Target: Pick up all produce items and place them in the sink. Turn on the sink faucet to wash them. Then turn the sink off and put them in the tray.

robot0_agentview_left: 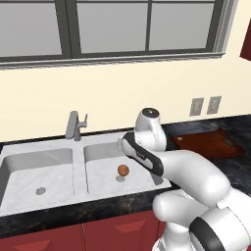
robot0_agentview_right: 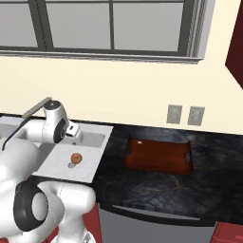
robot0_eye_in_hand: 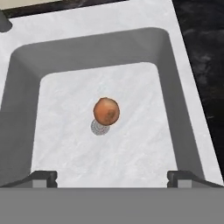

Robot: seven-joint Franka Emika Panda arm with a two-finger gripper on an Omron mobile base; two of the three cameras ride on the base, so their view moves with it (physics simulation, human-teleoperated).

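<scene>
Produce, a small round reddish-brown ball (robot0_eye_in_hand: 106, 111), is seen in the right basin of the sink (robot0_agentview_left: 93, 149), just beside the round drain (robot0_eye_in_hand: 99, 127) and partly covering it. The ball is free of the gripper (robot0_eye_in_hand: 112, 177), whose two dark fingertips (robot0_eye_in_hand: 43, 177) are spread wide apart at the near edge of the hand view, with nothing between them. The gripper is held above the basin, pointed down into it. The left basin is marked by its own drain (robot0_agentview_left: 40, 190). The faucet (robot0_agentview_left: 73, 125) is set upright behind the divider between the basins. The tray (robot0_agentview_right: 159, 155) is laid flat on the dark counter (robot0_agentview_right: 156, 187), to the right of the sink and well apart from the ball.
</scene>
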